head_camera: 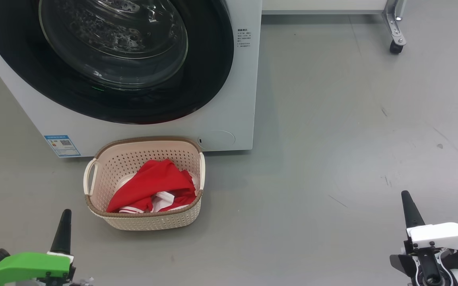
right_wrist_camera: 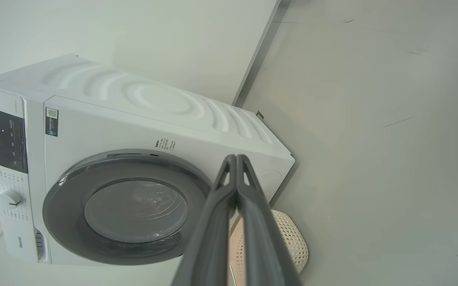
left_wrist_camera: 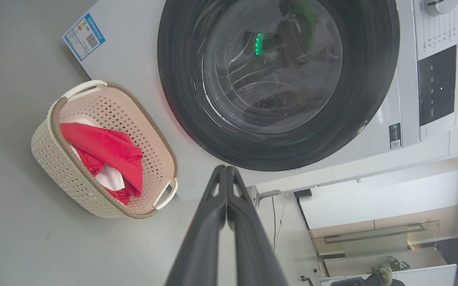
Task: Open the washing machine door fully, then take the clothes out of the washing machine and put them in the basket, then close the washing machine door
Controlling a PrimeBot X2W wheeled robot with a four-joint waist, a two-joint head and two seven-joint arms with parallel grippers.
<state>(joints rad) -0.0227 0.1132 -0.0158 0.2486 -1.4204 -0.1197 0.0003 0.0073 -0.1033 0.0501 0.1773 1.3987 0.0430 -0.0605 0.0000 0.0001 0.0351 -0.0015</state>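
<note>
Red white-trimmed clothes (head_camera: 149, 184) are piled in a cream perforated basket (head_camera: 153, 222), set just before the white washing machine (head_camera: 239, 99) for easy transfer. Its black-rimmed glass door (head_camera: 209, 79) is shut. The left gripper (left_wrist_camera: 226, 169) and right gripper (right_wrist_camera: 237, 157) are pressed together, empty.

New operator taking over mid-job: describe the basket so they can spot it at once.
Start at the big white washing machine with the round black-rimmed door. On the grey floor just in front of it, below the door, stands the basket. It is cream, with holed sides, a brown rim and red clothes inside.
</note>
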